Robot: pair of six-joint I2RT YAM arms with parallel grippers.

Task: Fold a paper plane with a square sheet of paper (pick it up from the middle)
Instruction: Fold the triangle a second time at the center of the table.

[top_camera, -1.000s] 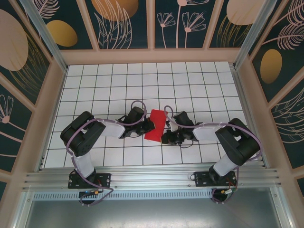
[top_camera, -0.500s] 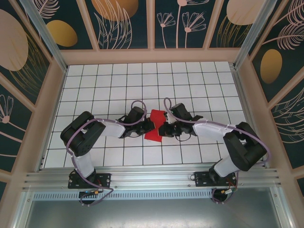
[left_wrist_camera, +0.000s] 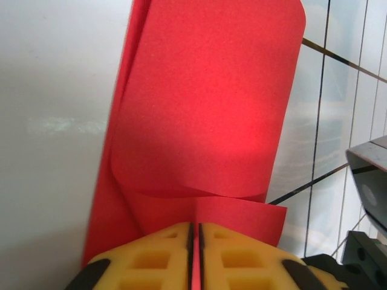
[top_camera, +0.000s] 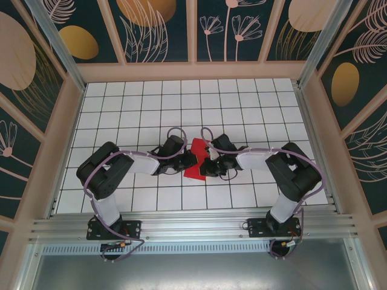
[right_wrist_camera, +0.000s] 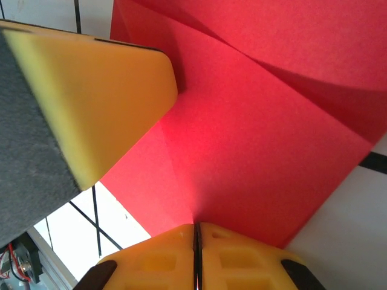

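Observation:
The square sheet of paper (top_camera: 196, 170) is bright red and folded over, lying on the tiled table between the two arms. In the left wrist view the sheet of paper (left_wrist_camera: 205, 109) curls upward in a loose roll. My left gripper (left_wrist_camera: 195, 226) is shut on its near edge, and a red strip shows in the slit between the yellow pads. In the top view the left gripper (top_camera: 189, 161) sits at the paper's left side. My right gripper (top_camera: 206, 164) rests over the paper's right part. Its shut tips (right_wrist_camera: 196, 228) press against the red sheet (right_wrist_camera: 254, 139).
The white tiled table (top_camera: 181, 109) is boxed in by wooden walls, with an aluminium rail (top_camera: 193, 229) along the near edge. The left gripper's yellow finger (right_wrist_camera: 91, 103) stands close beside the right one. Part of the right arm (left_wrist_camera: 370, 181) shows at the paper's right.
My right gripper has swung left from beside the paper onto its right part, and the arm now reaches further across. The left arm has stayed put, holding the paper.

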